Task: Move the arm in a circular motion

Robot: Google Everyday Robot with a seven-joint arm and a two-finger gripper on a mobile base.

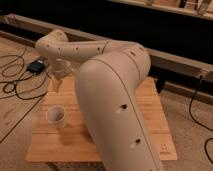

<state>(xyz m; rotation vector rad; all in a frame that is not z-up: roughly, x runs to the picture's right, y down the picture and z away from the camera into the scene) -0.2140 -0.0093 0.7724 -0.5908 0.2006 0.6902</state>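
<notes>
1. The arm [112, 95] fills the centre of the camera view. Its thick cream-white lower segment rises from the bottom edge to a rounded elbow at mid-frame.
2. From that elbow a slimmer segment runs left and slightly upward, ending in a rounded joint near the upper left. Small dark round holes are spaced along both segments.
3. The gripper [59, 75] hangs below that far-left joint, above the far-left corner of the wooden table [152, 112]. It appears as a pale, blurred shape pointing downward.
4. Gripper state: the claw is spread open, and no object can be seen in its hold.
5. The wooden table is light-coloured with a slatted top. The large arm segment covers much of its middle.
6. A white cup [56, 115] stands upright on the left part of the table, below the gripper and apart from it.
7. On the floor to the left lies a small dark box [36, 66], with black cables [15, 82] looping around it.
8. A dark wall with a pale rail runs across the background.
9. More black cable [197, 107] trails down on the right side.
</notes>
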